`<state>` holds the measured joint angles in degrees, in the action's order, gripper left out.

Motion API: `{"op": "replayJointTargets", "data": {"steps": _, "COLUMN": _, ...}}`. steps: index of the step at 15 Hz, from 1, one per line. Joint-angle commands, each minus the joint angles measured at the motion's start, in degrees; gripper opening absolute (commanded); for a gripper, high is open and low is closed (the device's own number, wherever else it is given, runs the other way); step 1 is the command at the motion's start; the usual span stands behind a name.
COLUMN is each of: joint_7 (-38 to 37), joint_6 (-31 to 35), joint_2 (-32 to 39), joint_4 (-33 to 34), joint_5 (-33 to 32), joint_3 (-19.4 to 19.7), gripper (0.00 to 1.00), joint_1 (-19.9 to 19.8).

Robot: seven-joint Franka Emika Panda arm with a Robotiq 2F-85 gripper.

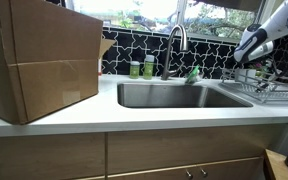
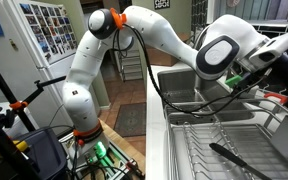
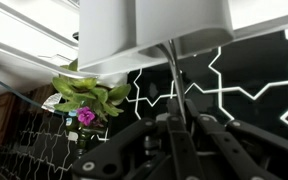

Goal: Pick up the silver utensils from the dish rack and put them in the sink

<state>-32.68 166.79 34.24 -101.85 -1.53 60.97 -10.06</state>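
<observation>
Right now my gripper [image 3: 174, 125] hangs above the dish rack [image 1: 274, 90], off to one side of the sink [image 1: 174, 95] and its curved faucet [image 1: 176, 40]. In the wrist view the fingers look pressed together on a thin silver utensil [image 3: 170, 85] that stands straight up between them, in front of the black tile backsplash [image 3: 254, 80] and a pink-flowered plant [image 3: 84, 100]. In an exterior view the rack [image 2: 199, 150] holds a dark utensil [image 2: 234, 158] lying across its bars. A cardboard box [image 1: 39, 60] sits on the counter beyond the sink, well apart from the rack.
</observation>
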Motion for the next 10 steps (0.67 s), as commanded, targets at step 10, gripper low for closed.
{"op": "replayJointTargets", "data": {"steps": 10, "joint_7": 1.7, "joint_6": -2.0, "joint_2": -6.4, "joint_4": -2.6, "joint_5": -0.5, "joint_3": 16.7, "gripper": 0.06, "joint_1": 16.3}}
